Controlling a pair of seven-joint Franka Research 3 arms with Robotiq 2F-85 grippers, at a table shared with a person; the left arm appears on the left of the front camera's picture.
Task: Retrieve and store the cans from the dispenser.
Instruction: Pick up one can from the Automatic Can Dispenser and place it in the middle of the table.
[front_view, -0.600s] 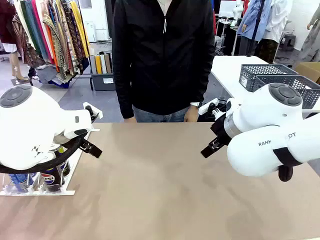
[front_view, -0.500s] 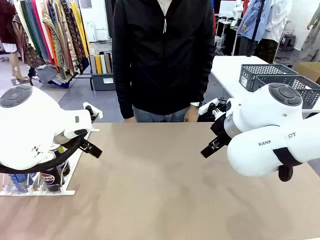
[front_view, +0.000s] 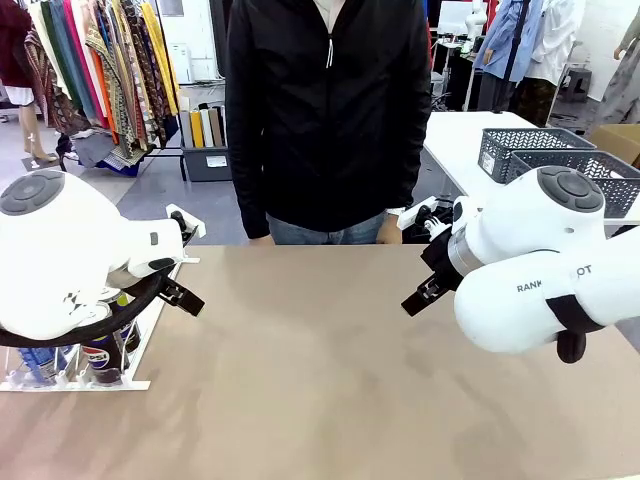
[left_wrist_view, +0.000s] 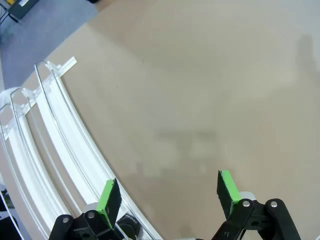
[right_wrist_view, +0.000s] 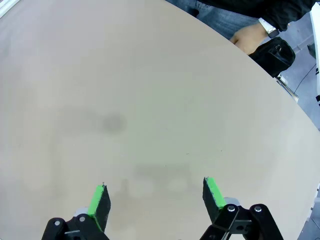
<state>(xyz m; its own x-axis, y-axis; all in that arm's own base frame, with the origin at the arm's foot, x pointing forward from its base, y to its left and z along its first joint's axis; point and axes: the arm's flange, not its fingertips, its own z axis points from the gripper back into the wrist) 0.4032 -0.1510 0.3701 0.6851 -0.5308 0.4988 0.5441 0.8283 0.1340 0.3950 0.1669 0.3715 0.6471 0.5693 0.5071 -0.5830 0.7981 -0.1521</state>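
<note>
Left end effector (left_wrist_view: 169, 191) released, empty, just beside dispenser (left_wrist_view: 60, 135); cans (front_view: 98, 358) at its near stops. Right end effector (right_wrist_view: 155, 197) released, well apart.

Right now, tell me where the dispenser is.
In the front view, the dispenser sits at the left edge of the table, beneath the left arm, with cans at its near end.

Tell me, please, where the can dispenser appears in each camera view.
Front view: the dispenser, lower left, on the table.
Left wrist view: its white rails sweep down the left side.
Right wrist view: faces the table and the person's hand, upper right.
Shared landmark: the tan table.
</note>
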